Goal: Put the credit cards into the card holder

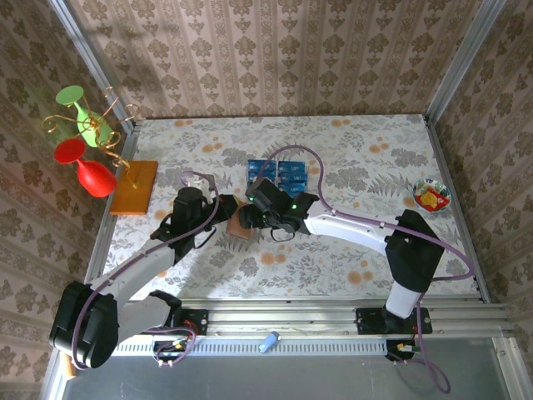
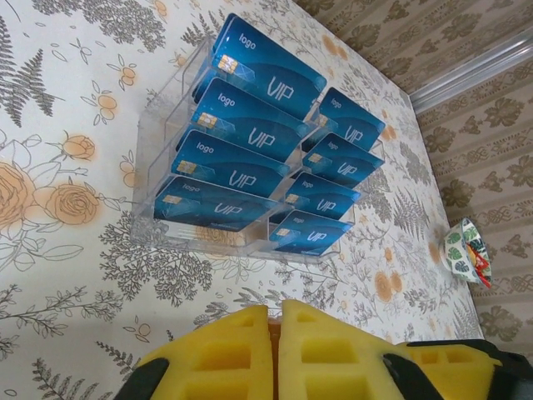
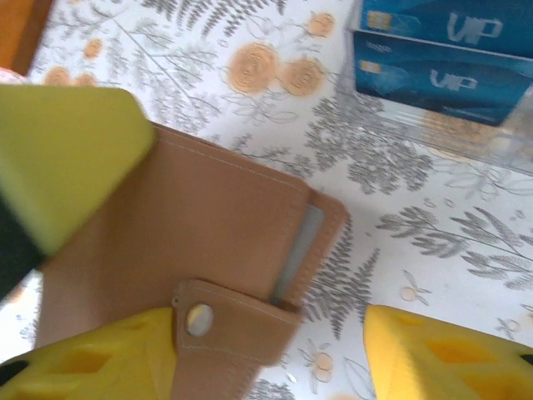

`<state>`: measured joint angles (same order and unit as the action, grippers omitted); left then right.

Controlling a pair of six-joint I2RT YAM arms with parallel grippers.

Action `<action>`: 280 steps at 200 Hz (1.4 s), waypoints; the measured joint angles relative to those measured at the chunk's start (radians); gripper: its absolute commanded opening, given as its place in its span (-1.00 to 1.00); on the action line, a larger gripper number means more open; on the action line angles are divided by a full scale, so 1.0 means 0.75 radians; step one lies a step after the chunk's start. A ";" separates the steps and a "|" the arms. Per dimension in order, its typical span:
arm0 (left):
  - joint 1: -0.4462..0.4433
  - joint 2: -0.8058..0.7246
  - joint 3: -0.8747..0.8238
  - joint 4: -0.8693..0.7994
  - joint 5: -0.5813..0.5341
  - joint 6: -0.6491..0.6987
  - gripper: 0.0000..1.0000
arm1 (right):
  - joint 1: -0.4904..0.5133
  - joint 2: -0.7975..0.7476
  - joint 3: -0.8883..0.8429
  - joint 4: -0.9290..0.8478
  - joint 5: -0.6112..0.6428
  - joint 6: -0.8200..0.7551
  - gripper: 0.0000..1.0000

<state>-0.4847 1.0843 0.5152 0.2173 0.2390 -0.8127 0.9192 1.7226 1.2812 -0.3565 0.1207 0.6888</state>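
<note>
Credit cards (image 2: 250, 125): thin, glossy, stiff, light, prob. slippery. Best pinched by top edge where proud of clear rack (image 2: 146, 158). All eight slotted in rack, two cols. Card holder (image 3: 191, 242): soft leather-like, floppy, closed w/ snap tab (image 3: 198, 317). Held up above tabletop just beside rack, robot's side. Left gripper (image 2: 275, 354) fingers clenched, likely nipping holder's edge (view poor). Right gripper (image 3: 275, 358) fingers apart, straddling tab end, gripping nothing. Print on cards: "logo", "VIP".
</note>
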 measured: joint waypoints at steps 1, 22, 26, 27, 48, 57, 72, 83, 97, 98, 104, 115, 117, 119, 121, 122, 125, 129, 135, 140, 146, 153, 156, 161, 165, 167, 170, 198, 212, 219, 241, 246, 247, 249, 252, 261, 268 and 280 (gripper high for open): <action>-0.001 0.000 0.000 -0.002 0.000 0.001 -1.00 | 0.000 -0.002 -0.005 0.001 0.001 -0.001 0.08; -0.003 -0.001 0.001 -0.001 -0.002 0.004 -1.00 | -0.033 -0.068 -0.145 -0.026 0.035 0.006 0.00; -0.003 -0.001 0.002 -0.001 -0.002 0.004 -1.00 | -0.045 -0.085 -0.182 -0.033 0.040 0.011 0.00; -0.003 -0.001 0.002 -0.001 -0.002 0.004 -1.00 | -0.045 -0.085 -0.182 -0.033 0.040 0.011 0.00; -0.002 -0.001 0.002 -0.002 -0.002 0.008 -1.00 | -0.100 -0.198 -0.333 -0.052 0.045 0.034 0.03; -0.002 -0.001 0.003 -0.002 -0.002 0.010 -1.00 | -0.119 -0.255 -0.373 -0.053 0.043 0.044 0.06; -0.002 -0.001 0.004 -0.002 -0.002 0.018 -1.00 | -0.128 -0.346 -0.400 -0.039 0.016 0.065 0.11; -0.002 -0.001 0.004 -0.003 -0.002 0.025 -1.00 | -0.129 -0.392 -0.401 -0.006 -0.014 0.075 0.16; -0.002 -0.003 0.004 -0.004 -0.002 0.032 -1.00 | -0.129 -0.420 -0.393 0.049 -0.070 0.094 0.21; -0.002 -0.003 0.004 -0.004 -0.002 0.032 -1.00 | -0.129 -0.420 -0.392 0.051 -0.074 0.096 0.21; -0.002 -0.005 0.004 -0.005 -0.002 0.033 -1.00 | -0.129 -0.420 -0.382 0.070 -0.099 0.100 0.21; -0.002 -0.010 0.004 -0.008 -0.002 0.033 -1.00 | -0.129 -0.405 -0.360 0.099 -0.145 0.105 0.20; -0.002 -0.012 0.004 -0.008 -0.002 0.033 -1.00 | -0.129 -0.399 -0.354 0.105 -0.155 0.106 0.20; -0.002 -0.013 0.004 -0.008 -0.002 0.033 -1.00 | -0.129 -0.396 -0.350 0.108 -0.161 0.108 0.20; -0.002 -0.014 0.004 -0.008 -0.002 0.033 -1.00 | -0.129 -0.391 -0.344 0.114 -0.170 0.108 0.19; -0.002 -0.014 0.004 -0.008 -0.002 0.033 -1.00 | -0.129 -0.389 -0.343 0.115 -0.172 0.109 0.19; -0.002 -0.016 0.004 -0.008 -0.002 0.033 -1.00 | -0.129 -0.378 -0.335 0.123 -0.181 0.110 0.18; -0.002 -0.018 0.004 -0.008 -0.002 0.033 -1.00 | -0.129 -0.367 -0.326 0.133 -0.192 0.114 0.16; -0.002 -0.021 0.004 -0.007 -0.002 0.033 -1.00 | -0.129 -0.348 -0.314 0.150 -0.210 0.117 0.13; -0.002 -0.022 0.004 -0.007 -0.002 0.033 -1.00 | -0.129 -0.330 -0.305 0.162 -0.220 0.123 0.10; -0.002 -0.024 0.004 -0.008 -0.002 0.033 -1.00 | -0.129 -0.309 -0.298 0.175 -0.233 0.129 0.07; -0.002 -0.025 0.004 -0.007 -0.002 0.033 -1.00 | -0.129 -0.287 -0.293 0.187 -0.244 0.134 0.04; -0.002 -0.026 0.004 -0.007 -0.002 0.033 -1.00 | -0.129 -0.277 -0.293 0.195 -0.247 0.137 0.02; -0.002 -0.026 0.004 -0.007 -0.002 0.033 -1.00 | -0.129 -0.264 -0.293 0.201 -0.254 0.139 0.00; -0.002 -0.026 0.004 -0.007 -0.002 0.033 -1.00 | -0.129 -0.251 -0.293 0.203 -0.261 0.141 -0.02; -0.002 -0.026 0.004 -0.007 -0.002 0.033 -1.00 | -0.129 -0.247 -0.293 0.204 -0.264 0.144 -0.02; -0.002 -0.026 0.004 -0.007 -0.002 0.033 -1.00 | -0.129 -0.239 -0.293 0.208 -0.269 0.145 -0.04; -0.002 -0.026 0.004 -0.007 -0.002 0.033 -1.00 | -0.129 -0.167 -0.293 0.240 -0.293 0.168 -0.16; -0.002 -0.026 0.004 -0.007 -0.002 0.033 -1.00 | -0.129 -0.143 -0.293 0.257 -0.304 0.173 -0.20; -0.002 -0.026 0.004 -0.007 -0.002 0.033 -1.00 | -0.129 -0.133 -0.293 0.266 -0.307 0.173 -0.22; -0.002 -0.026 0.004 -0.007 -0.003 0.033 -1.00 | -0.131 -0.093 -0.293 0.290 -0.318 0.180 -0.30; -0.002 -0.026 0.004 -0.007 -0.003 0.033 -1.00 | -0.132 -0.082 -0.293 0.298 -0.322 0.183 -0.32; -0.002 -0.026 0.004 -0.007 -0.003 0.033 -1.00 | -0.133 -0.079 -0.293 0.300 -0.323 0.184 -0.33; -0.002 -0.026 0.004 -0.007 -0.003 0.033 -1.00 | -0.134 -0.076 -0.293 0.302 -0.324 0.185 -0.33; -0.002 -0.026 0.004 -0.007 -0.004 0.033 -1.00 | -0.136 -0.070 -0.293 0.306 -0.328 0.188 -0.34; -0.002 -0.026 0.004 -0.007 -0.006 0.033 -1.00 | -0.138 -0.055 -0.293 0.318 -0.338 0.195 -0.40; -0.002 -0.026 0.004 -0.007 -0.006 0.033 -1.00 | -0.141 -0.044 -0.293 0.331 -0.345 0.202 -0.48; -0.002 -0.026 0.004 -0.007 -0.006 0.033 -1.00 | -0.147 -0.028 -0.293 0.348 -0.355 0.210 -0.70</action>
<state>-0.4858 1.0645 0.5179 0.2119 0.2344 -0.7879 0.8089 1.7016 1.0615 -0.0956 -0.1452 0.8463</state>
